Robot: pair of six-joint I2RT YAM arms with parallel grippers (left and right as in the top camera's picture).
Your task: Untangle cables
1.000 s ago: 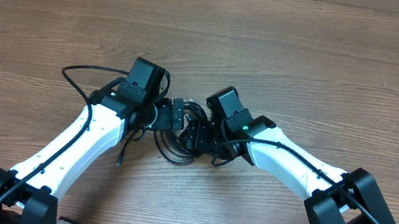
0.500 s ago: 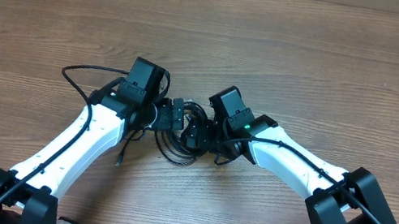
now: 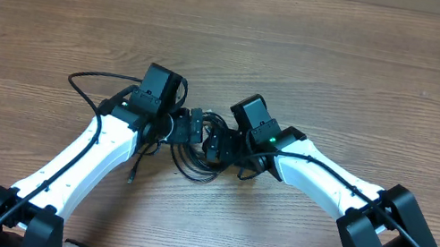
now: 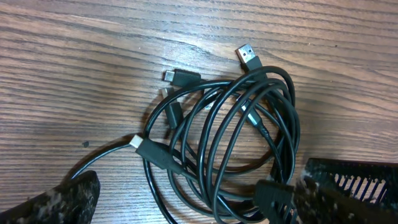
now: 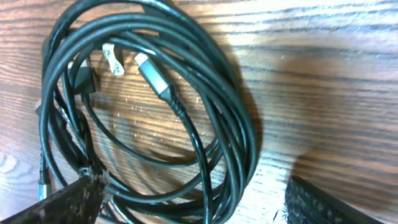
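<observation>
My R hand (image 5: 199,202) nudged slightly twd the USB cables (image 5: 244,134) vs 1 s ago; L hand (image 4: 205,199) same. Both wide open, gripping nothing, so tangle's intact.

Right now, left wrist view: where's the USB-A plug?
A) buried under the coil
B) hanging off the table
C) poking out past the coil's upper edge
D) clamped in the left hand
C: the USB-A plug lies on the bare table just beyond the top of the coiled cables, with nothing gripping it.
</observation>
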